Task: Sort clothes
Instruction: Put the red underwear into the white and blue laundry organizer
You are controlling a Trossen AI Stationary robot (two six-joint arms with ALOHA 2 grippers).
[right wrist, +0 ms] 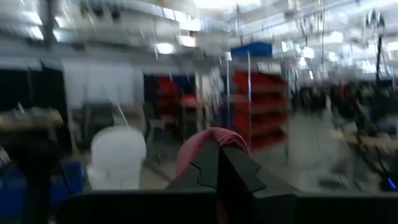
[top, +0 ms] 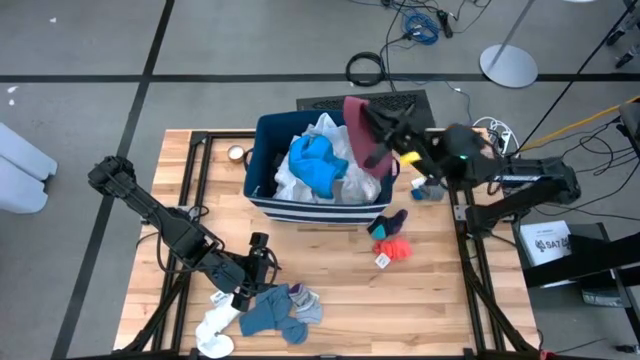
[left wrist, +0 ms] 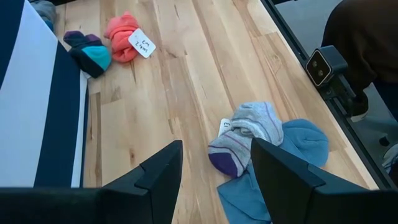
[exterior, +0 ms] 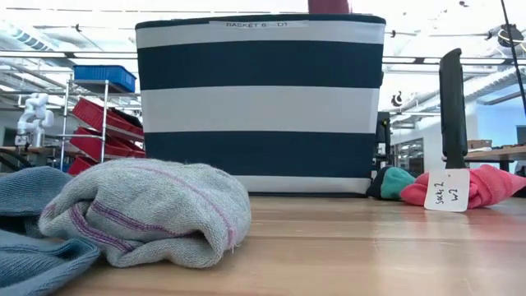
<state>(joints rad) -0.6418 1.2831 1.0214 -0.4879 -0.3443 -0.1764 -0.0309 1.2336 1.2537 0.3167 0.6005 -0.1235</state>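
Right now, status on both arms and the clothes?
Left gripper jaws open, above sock pile. Right gripper jaws shut on maroon garment, over striped bin. Nothing blocking.

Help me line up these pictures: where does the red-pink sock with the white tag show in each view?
High view: red-pink sock right of centre, in front of the striped bin.
Low view: far right, beside the bin, tag in front.
Left wrist view: upper left, near the bin.
Right wrist view: not in it.
Shared landmark: the striped bin.
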